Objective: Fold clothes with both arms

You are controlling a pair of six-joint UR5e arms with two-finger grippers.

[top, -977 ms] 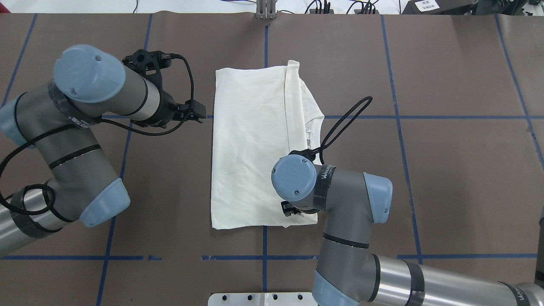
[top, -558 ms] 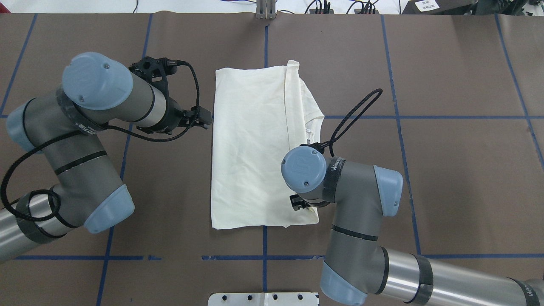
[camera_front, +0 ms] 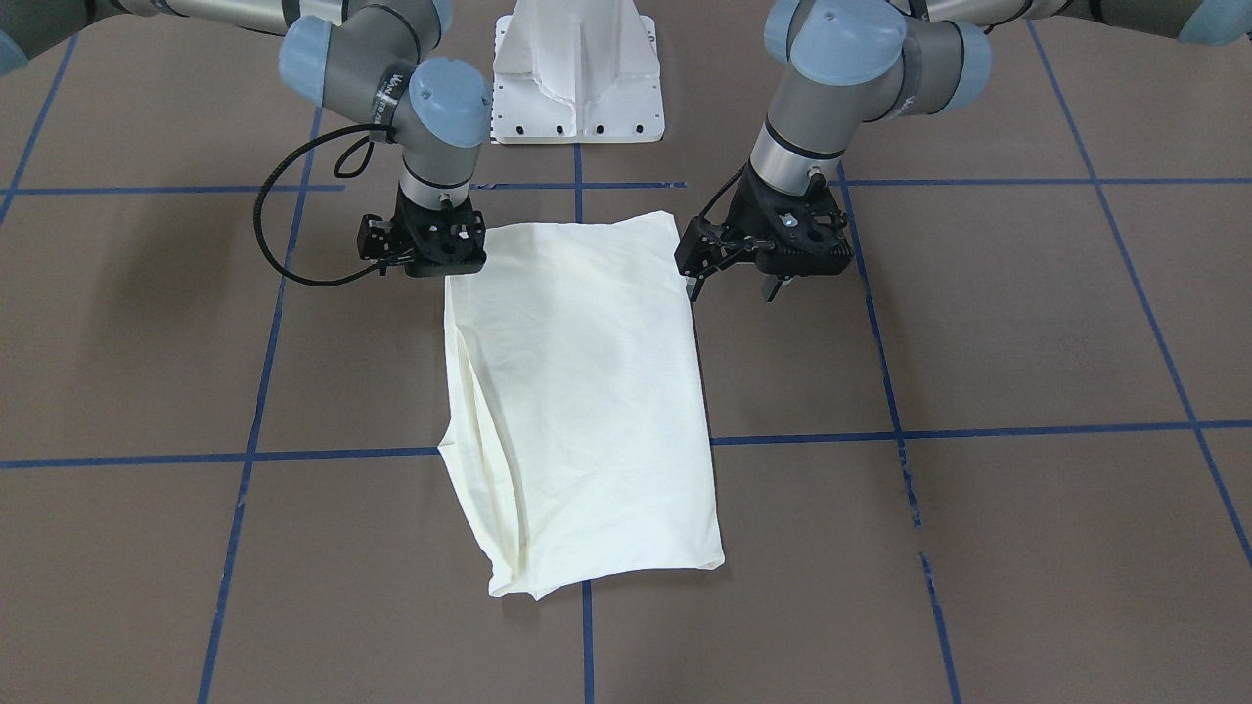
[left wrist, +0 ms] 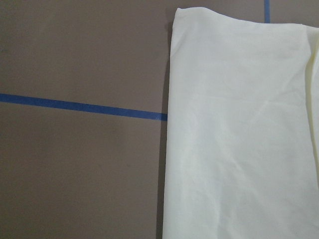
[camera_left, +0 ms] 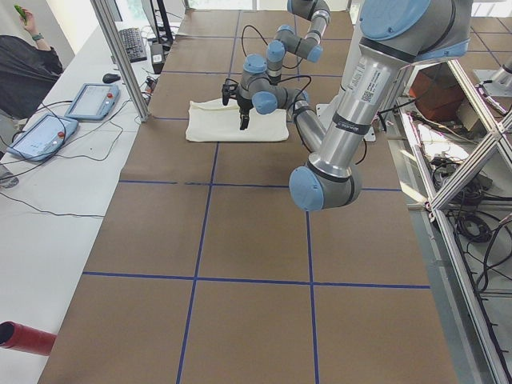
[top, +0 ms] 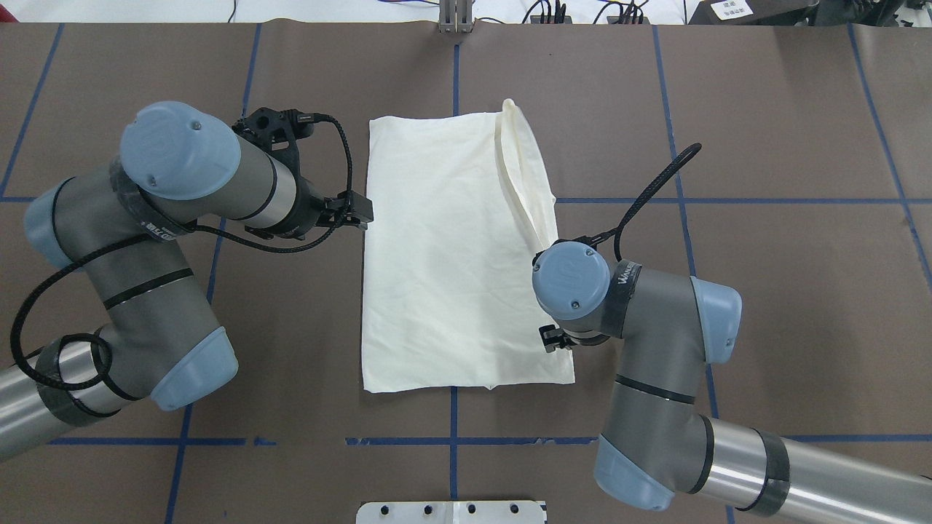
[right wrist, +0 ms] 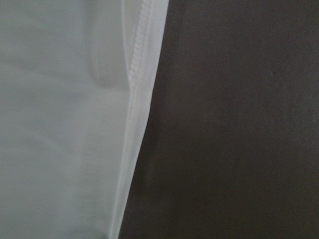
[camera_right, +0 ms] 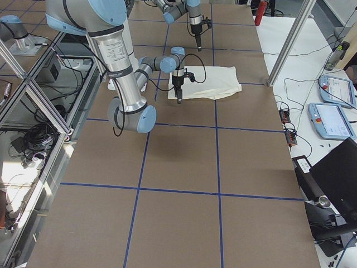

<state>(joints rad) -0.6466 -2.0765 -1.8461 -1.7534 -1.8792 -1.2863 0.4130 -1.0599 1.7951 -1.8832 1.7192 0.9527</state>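
1. Brown table (top: 764, 109) ruled with blue tape lines (top: 728, 200), and here is the cream T-shirt (top: 437, 255) lying flat in the middle as a long rectangle. It is plain side up, no print showing.
2. The left gripper (camera_front: 734, 288) hovers just beside the shirt's left edge with its fingers spread and nothing between them.
3. The right gripper (camera_front: 430, 269) is down low at the shirt's near right corner. Its fingertips are tucked under the wrist, so I cannot tell whether they pinch the hem or merely rest by it.
4. Trouble spot one is that loose ridge of fabric (top: 520, 167) along the right side. A tug from one corner alone would likely roll it open and skew the rectangle.
5. Trouble spot two: the left side has no hold on the cloth, and a lift from one side alone would be lopsided. A shallow bite on that thin hem could also slip.
6. The right wrist's black cable (top: 648, 193) arcs beside the shirt and might brush the cloth if the arm swings inward.
7. Around the edges, the white pedestal base (camera_front: 579, 68) sits on the near side of the shirt. On the side bench are a handheld screen (camera_left: 92, 100) and a person (camera_left: 24, 68), well apart from the work.
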